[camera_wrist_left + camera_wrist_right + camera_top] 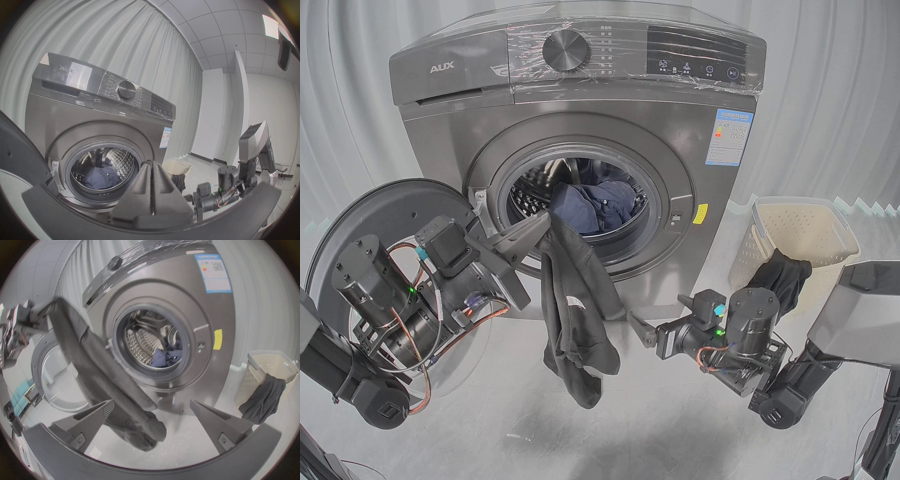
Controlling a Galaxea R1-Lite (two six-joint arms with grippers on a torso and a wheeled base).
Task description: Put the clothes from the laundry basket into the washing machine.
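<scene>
The top of the long dark grey garment (575, 306) is hidden within the clamped left gripper (545, 218). The round grey washing machine door (381, 206) is largely covered by the left arm (394, 300).

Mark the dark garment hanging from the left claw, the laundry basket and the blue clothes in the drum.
dark garment (575, 312): head view, middle of the hanging cloth.
laundry basket (800, 234): head view, perforated inner wall.
blue clothes (594, 206): head view, middle of the heap.
</scene>
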